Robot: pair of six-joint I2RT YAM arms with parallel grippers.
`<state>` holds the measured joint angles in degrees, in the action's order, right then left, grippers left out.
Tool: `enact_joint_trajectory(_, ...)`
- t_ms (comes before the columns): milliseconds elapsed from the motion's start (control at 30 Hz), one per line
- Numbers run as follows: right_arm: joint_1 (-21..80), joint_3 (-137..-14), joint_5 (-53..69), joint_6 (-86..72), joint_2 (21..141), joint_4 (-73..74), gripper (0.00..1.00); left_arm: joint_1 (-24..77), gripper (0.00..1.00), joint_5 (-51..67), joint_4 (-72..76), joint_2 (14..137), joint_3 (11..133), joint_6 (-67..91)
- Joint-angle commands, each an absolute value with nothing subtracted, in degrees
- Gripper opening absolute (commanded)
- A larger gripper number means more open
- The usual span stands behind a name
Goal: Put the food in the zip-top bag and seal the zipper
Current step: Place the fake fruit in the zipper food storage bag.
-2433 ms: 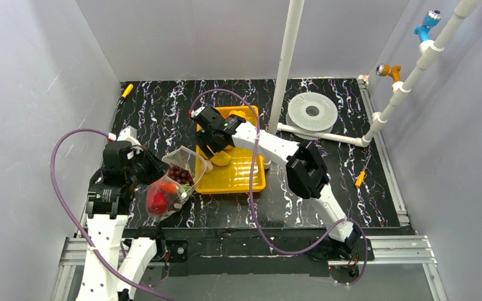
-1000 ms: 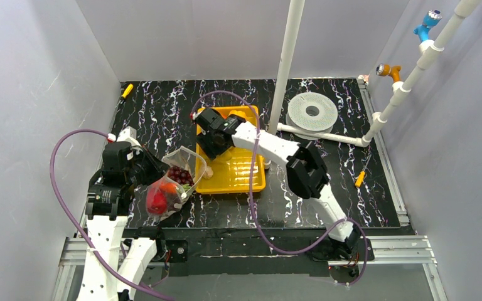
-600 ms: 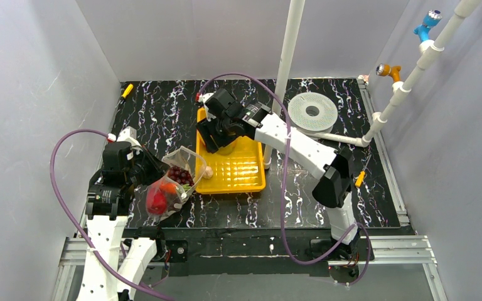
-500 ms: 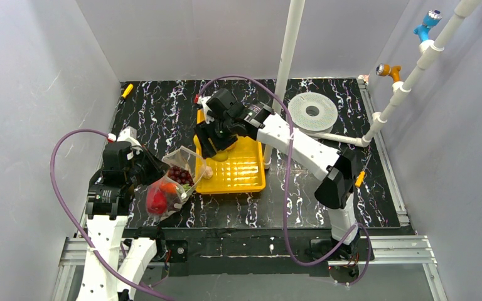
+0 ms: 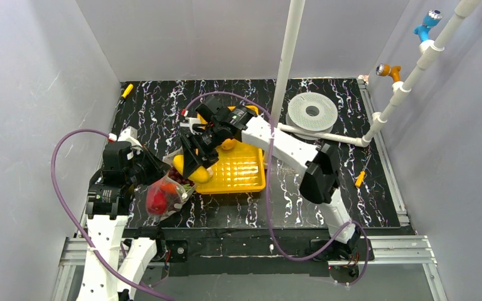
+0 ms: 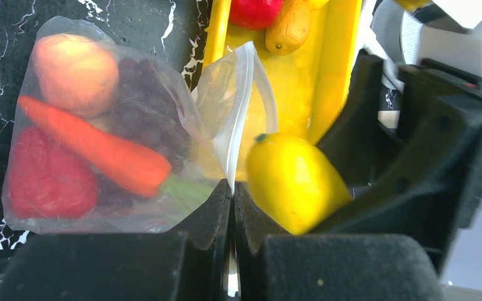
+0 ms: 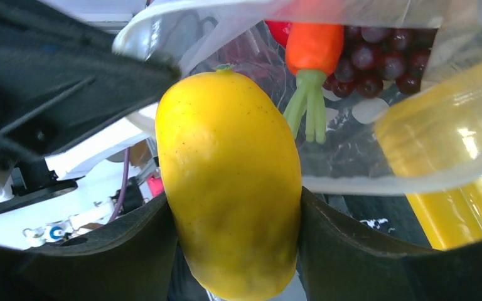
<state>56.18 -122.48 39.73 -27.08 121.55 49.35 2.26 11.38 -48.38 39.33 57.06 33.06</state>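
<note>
- The yellow fruit [image 7: 232, 182] sat squeezed between the two fingers of the right gripper [image 7: 233, 251], stem end pointing at the bag. It hung right at the mouth, not yet inside.
- The zip-top bag [image 6: 226, 94] hung from the left gripper by the left edge of the yellow tray [image 5: 238, 172], with its mouth gaping toward the tray.
- Already in the bag: an orange carrot [image 6: 94, 147], purple grapes [image 7: 383, 63], a red fruit [image 6: 47, 182] and a round tan one [image 6: 75, 66].
- The left gripper [image 6: 232, 207] was clamped tight on the bag's edge beside the mouth, fingers pressed together on the plastic.
- The right arm reached across the tray from the right, gripper high above the table by the tray's left edge.
- A red piece [image 6: 254, 9] and a tan potato [image 6: 289, 28] lay in the tray.
</note>
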Motion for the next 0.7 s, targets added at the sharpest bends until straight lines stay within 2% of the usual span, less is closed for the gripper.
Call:
enact_joint_trajectory(0, 56.48, -127.47, 45.46, -30.21, 125.58, 50.14, 0.4, 2.39, 0.0, 13.0, -47.39, 39.27, 57.1, 32.69)
enact_joint_trajectory(267, 56.54, -128.73, 46.88, -37.95, 130.55, 44.18, 0.42, 2.42, 0.0, 15.7, -46.47, 39.49, 57.27, 33.5)
enact_joint_trajectory(533, 56.52, -124.17, 39.66, -51.06, 130.24, 31.32, 0.43, 2.4, 0.0, 17.58, -45.32, 38.88, 56.3, 35.15)
enact_joint_trajectory(667, 56.55, -123.04, 35.18, -54.05, 129.34, 28.71, 0.47, 2.42, 0.0, 17.42, -45.62, 38.75, 56.28, 35.1)
